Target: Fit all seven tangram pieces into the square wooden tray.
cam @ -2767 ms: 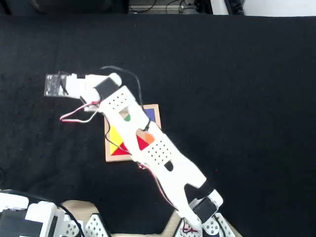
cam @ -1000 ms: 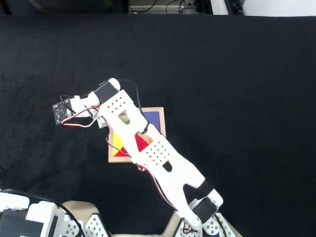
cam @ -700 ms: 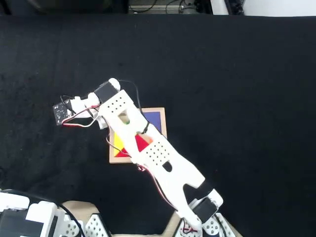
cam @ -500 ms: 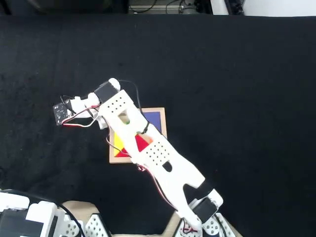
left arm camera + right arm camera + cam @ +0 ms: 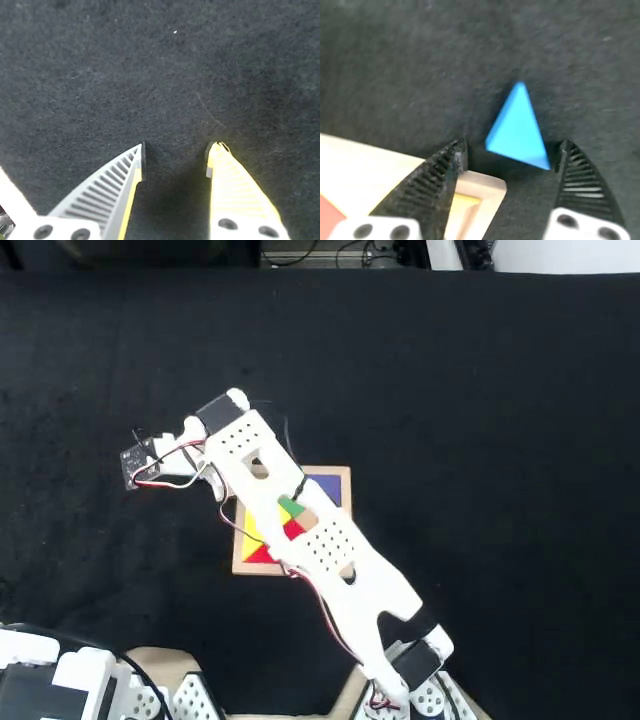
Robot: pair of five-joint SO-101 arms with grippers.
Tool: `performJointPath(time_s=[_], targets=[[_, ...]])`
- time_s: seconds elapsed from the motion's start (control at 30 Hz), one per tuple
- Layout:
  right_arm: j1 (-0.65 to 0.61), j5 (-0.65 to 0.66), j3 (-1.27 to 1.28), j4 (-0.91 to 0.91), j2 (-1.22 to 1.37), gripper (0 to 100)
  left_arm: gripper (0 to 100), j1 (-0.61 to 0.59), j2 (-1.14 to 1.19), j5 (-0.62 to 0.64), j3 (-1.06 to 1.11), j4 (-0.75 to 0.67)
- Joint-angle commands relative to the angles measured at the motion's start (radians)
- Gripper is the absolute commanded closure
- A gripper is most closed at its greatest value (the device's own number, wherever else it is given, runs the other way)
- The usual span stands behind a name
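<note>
One blue triangle is lying flat on the worktop, just beside a corner of the wooden tray, inside the spread right end effector. It is probably light, rigid and slick, so pinching across its edges looks best.

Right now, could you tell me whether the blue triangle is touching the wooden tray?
Apart. The right wrist view shows a strip of black cloth between the blue triangle and the corner of the wooden tray.

White perforated arm, red-white cables
</note>
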Motion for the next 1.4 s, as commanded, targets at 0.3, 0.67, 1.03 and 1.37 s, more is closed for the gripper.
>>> performJointPath(time_s=[0.3, 0.67, 1.03, 1.37], targets=[[0.011, 0.028, 0.024, -0.041, -0.030, 80.3, 79, 0.021, 0.037, -0.012, 0.051, 0.005], [-0.071, 0.008, 0.018, -0.046, -0.028, 80.2, 79, 0.019, 0.037, -0.012, 0.051, 0.005], [-0.103, 0.006, 0.021, -0.110, -0.028, 80.3, 79, 0.018, 0.035, -0.012, 0.051, 0.005], [-0.127, 0.006, 0.019, -0.146, -0.028, 80.4, 79, 0.021, 0.037, -0.012, 0.051, 0.005]])
